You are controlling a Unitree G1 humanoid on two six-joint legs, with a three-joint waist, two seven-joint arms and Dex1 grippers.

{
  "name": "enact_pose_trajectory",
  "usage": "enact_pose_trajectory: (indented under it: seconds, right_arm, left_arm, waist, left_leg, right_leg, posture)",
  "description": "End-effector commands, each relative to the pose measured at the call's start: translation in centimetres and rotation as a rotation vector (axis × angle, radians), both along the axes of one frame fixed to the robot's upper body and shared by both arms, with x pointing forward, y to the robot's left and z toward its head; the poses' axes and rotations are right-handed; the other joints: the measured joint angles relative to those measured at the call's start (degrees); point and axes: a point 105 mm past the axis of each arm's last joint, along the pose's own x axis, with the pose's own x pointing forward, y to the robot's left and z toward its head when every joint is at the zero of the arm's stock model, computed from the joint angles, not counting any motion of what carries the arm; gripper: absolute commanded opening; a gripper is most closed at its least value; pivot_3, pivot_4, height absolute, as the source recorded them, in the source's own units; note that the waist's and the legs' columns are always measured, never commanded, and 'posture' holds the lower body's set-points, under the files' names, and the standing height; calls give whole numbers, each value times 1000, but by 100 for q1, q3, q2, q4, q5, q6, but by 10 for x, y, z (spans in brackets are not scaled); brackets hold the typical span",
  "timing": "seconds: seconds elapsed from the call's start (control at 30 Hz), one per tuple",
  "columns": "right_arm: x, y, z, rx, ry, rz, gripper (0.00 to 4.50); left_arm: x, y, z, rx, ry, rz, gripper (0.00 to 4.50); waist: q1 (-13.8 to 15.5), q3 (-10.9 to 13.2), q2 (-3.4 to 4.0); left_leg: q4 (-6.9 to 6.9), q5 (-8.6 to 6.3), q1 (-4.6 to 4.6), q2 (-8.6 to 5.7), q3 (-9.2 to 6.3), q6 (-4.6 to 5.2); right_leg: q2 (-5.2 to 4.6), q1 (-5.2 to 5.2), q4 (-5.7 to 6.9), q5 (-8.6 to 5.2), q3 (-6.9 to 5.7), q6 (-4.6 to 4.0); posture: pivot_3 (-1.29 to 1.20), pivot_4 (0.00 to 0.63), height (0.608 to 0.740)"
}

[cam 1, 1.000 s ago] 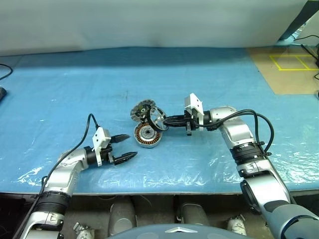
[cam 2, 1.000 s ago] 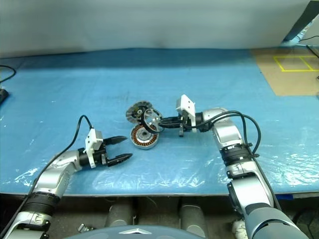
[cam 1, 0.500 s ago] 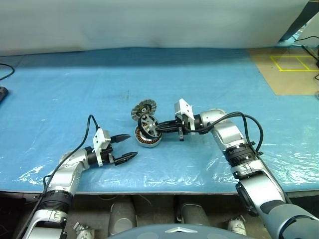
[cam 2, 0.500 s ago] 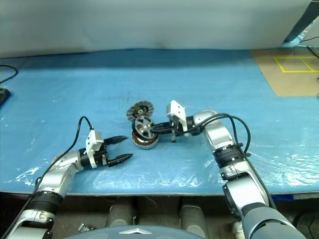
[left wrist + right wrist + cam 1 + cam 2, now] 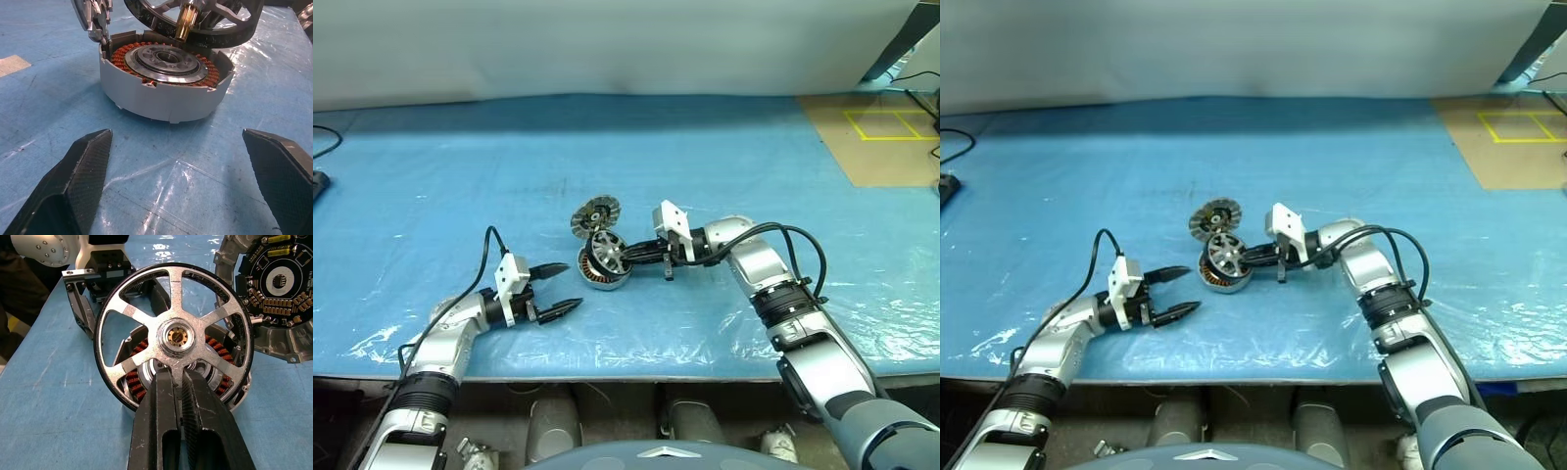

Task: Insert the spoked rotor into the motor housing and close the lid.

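The motor housing [image 5: 600, 273] sits on the blue sheet, its copper windings [image 5: 128, 50] showing inside. The lid [image 5: 595, 214] stands open at its far edge, fin pattern facing me. My right gripper [image 5: 178, 378] is shut on a spoke of the spoked rotor [image 5: 174, 336]. It holds the rotor tilted on edge just above the housing's mouth, hub pointing at the housing. My left gripper [image 5: 573, 285] rests open on the sheet a short way to the housing's left, its fingers [image 5: 84, 169] pointing at the housing with nothing between them.
A blue plastic sheet [image 5: 460, 166] covers the table, whose front edge [image 5: 636, 377] runs close to both arms. A brown patch with yellow tape [image 5: 886, 122] lies at the back right. A dark cable [image 5: 321, 142] shows at the far left.
My right gripper has carried the rotor left and down, from beside the lid to just over the housing. The left gripper has stayed in place, open.
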Motion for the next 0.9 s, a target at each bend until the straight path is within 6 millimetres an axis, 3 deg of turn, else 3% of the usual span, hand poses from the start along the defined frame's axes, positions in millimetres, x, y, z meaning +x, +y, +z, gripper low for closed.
enact_pose_trajectory:
  seconds: [0.03, 0.6, 0.63, 0.77, 0.9]
  right_arm:
    - [3, 1, 10, 2, -51, 13, 37]
    - [6, -1, 3, -26, -46, -6, 37]
    - [7, 0, 4, -24, -59, -8, 560]
    - [8, 1, 6, -18, -82, -13, 1707]
    - [7, 1, 8, -5, -80, -3, 1707]
  left_arm:
    - [-5, 6, -17, 24, 68, 24, 4500]
    - [-6, 7, -20, 27, 66, 28, 4500]
    - [-6, 7, -20, 27, 65, 28, 4500]
    - [-6, 7, -19, 28, 64, 27, 4500]
    - [-5, 7, -19, 30, 63, 27, 4500]
  waist:
    - [5, 0, 0]
    - [18, -2, 2]
    - [18, -2, 2]
    - [18, -2, 2]
    - [18, -2, 2]
  left_leg:
    - [0, 0, 0, 0, 0, 0]
    - [-1, 0, 4, 0, 0, 0]
    - [-1, 0, 4, 0, 0, 0]
    - [-2, 0, 5, 0, 0, 0]
    - [-3, 0, 5, 0, 0, 0]
  right_leg:
    - [0, 0, 0, 0, 1, 0]
    - [0, 3, 0, 0, 1, 0]
    - [0, 3, 0, 0, 1, 0]
    - [0, 3, 0, 0, 2, 0]
    - [0, 3, -1, 0, 2, 0]
  posture:
    - [0, 150, 740]
    - [0, 150, 740]
    - [0, 150, 740]
    - [0, 150, 740]
    - [0, 150, 740]
